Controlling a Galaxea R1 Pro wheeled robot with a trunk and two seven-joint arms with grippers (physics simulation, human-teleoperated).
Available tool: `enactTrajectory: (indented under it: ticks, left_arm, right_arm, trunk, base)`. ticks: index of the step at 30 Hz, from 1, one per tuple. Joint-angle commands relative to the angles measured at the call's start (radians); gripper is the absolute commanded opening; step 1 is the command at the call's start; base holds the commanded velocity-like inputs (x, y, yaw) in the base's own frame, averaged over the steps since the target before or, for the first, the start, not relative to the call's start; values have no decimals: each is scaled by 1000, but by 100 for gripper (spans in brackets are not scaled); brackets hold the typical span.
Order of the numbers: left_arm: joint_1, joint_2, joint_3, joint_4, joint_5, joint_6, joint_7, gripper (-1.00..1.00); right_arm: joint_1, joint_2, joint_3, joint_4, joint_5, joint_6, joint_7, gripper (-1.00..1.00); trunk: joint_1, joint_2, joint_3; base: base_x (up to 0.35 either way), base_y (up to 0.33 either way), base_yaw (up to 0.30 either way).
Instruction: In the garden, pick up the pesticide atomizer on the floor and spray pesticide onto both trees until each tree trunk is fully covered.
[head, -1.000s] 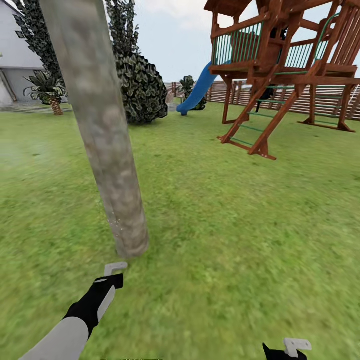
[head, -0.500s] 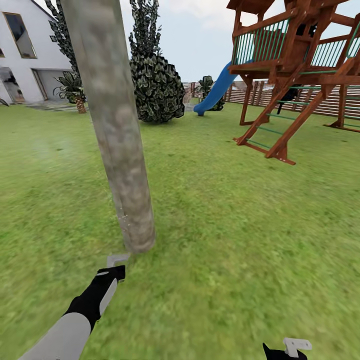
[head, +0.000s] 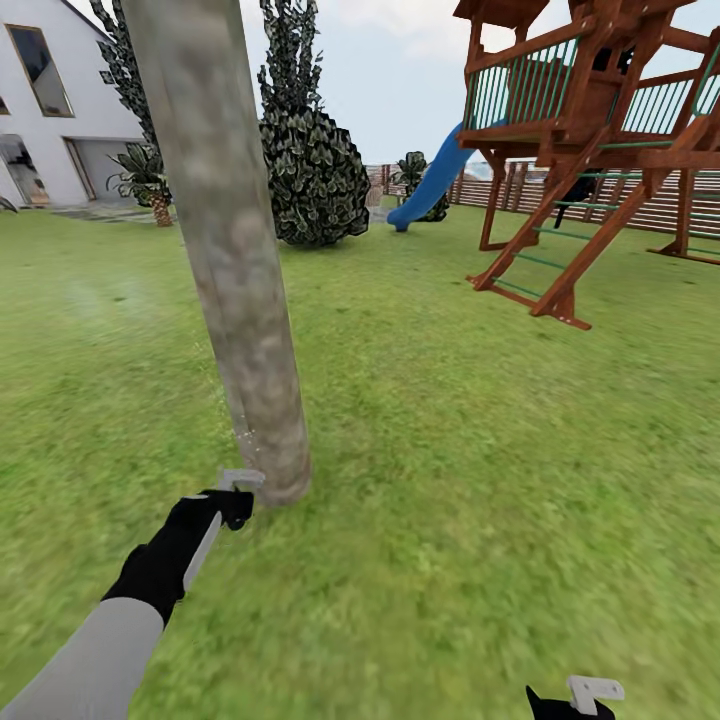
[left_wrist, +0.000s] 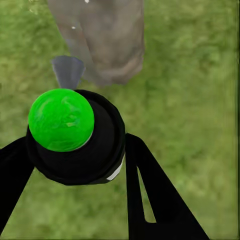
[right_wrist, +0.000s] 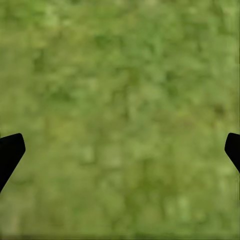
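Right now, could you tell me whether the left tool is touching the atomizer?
Touching. The left wrist view shows the atomizer, dark with a green cap, wedged between the left tool's two black fingers, with no gap on either side, near the tree trunk.

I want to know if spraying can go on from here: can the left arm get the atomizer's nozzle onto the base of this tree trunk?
Probably yes. The left gripper holds the pesticide atomizer just short of the tree trunk base, with open grass between them and nothing blocking. White pesticide specks already dot the lower bark.
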Motion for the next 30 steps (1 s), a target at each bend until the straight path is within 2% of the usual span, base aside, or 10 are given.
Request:
enactTrajectory:
  ticks: [1,8,10,13,15,18,20,23,26,30]
  left_arm:
    - [1,1,-2,-24,1,25,-1,-100]
    - [-3,68,46,-109,3,95,-3,-100]
    - [-3,55,38,-164,4,143,-3,-100]
    - [-4,-3,-9,-223,-2,186,-2,-100]
    - [-5,-21,-20,-254,-2,197,-1,-100]
    - [-2,-8,-15,-286,2,201,-3,-100]
    - [1,35,14,-289,3,202,-37,-100]
    - [-5,82,18,-290,-3,202,-133,-100]
    - [-6,72,0,-308,-2,206,-155,-100]
    - [-6,43,-77,-390,2,306,-157,-100]
  right_arm:
    - [0,0,0,1,0,0,0,100]
    - [0,0,0,1,0,0,0,100]
    - [0,0,0,2,1,0,0,100]
    - [0,0,0,3,0,0,0,100]
    - [0,0,0,3,1,0,0,100]
    - [0,1,0,3,1,1,0,100]
    - [0,2,0,3,2,1,0,100]
    - [0,2,0,3,2,2,0,100]
    - [0,2,0,3,2,2,0,100]
    - [0,2,0,3,2,2,0,100]
  trunk:
    - [0,0,0]
    - [0,0,0]
    - [0,0,0]
    - [0,0,0]
    - [0,0,0]
    - [0,0,0]
    - [0,0,0]
    - [0,0,0]
    - [0,0,0]
    - [0,0,0]
  base:
    - [0,0,0]
    - [0,0,0]
    - [0,0,0]
    - [0,0,0]
    - [0,0,0]
    - [0,0,0]
    - [0,0,0]
    - [0,0,0]
    - [0,0,0]
    - [0,0,0]
